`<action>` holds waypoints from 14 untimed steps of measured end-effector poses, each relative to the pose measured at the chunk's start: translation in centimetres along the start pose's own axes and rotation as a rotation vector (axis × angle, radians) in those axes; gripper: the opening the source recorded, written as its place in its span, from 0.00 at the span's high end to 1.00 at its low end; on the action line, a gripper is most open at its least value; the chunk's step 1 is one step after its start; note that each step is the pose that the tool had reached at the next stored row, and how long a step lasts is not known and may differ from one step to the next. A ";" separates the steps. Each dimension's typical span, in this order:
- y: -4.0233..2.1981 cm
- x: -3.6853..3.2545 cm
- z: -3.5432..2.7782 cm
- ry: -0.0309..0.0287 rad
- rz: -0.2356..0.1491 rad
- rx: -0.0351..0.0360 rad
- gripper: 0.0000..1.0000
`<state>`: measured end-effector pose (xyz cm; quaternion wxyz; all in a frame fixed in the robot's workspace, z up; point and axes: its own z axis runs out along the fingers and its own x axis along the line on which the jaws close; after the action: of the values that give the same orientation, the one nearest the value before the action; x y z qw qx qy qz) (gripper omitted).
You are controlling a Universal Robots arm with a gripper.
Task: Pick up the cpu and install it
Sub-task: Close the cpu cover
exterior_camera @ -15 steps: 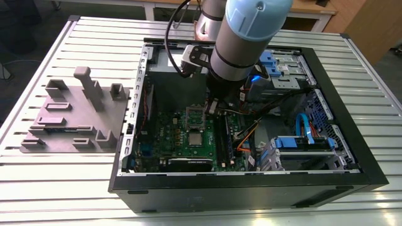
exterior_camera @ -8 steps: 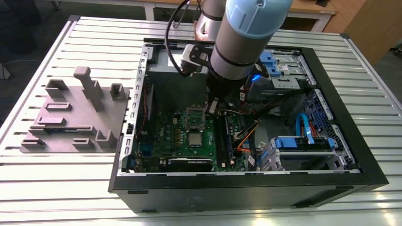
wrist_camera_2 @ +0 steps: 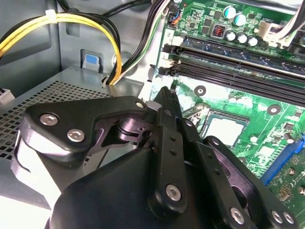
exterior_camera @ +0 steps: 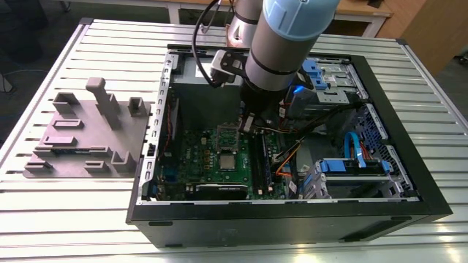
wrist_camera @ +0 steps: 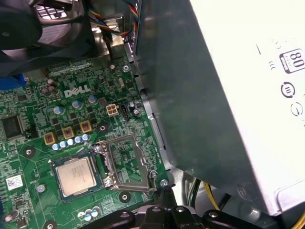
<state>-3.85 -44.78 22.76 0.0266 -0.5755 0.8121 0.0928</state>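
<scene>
the cpu [wrist_camera: 75, 175] lies flat in its socket on the board [wrist_camera: 28, 157], inside the case [exterior_camera: 292, 219]. the metal frame [wrist_camera: 126, 162] lies open just beside it. the tool [wrist_camera_2: 166, 95] hangs clenched on nothing, its tip near the frame's far edge, apart from the cpu. we judge seating is the step in hand: done well, the cpu sits square and level, and the tool keeps off the small parts around. white lettering [wrist_camera: 78, 91] marks the board, and print [wrist_camera: 290, 62] marks the grey box [wrist_camera: 214, 119]. we leave both unread.
</scene>
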 end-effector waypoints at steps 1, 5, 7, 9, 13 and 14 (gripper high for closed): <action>0.01 0.00 -0.03 0.0024 0.000 0.0008 0.89; 0.03 0.00 -0.11 0.0120 0.001 0.0042 0.89; 0.04 0.00 -0.12 0.0150 0.001 0.0052 0.89; 0.04 0.00 -0.13 0.0154 0.001 0.0054 0.89; 0.04 0.00 -0.12 0.0154 0.001 0.0054 0.89; 0.04 0.00 -0.12 0.0154 0.001 0.0055 0.89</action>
<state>-3.87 -44.79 22.88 0.0219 -0.5757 0.8128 0.0862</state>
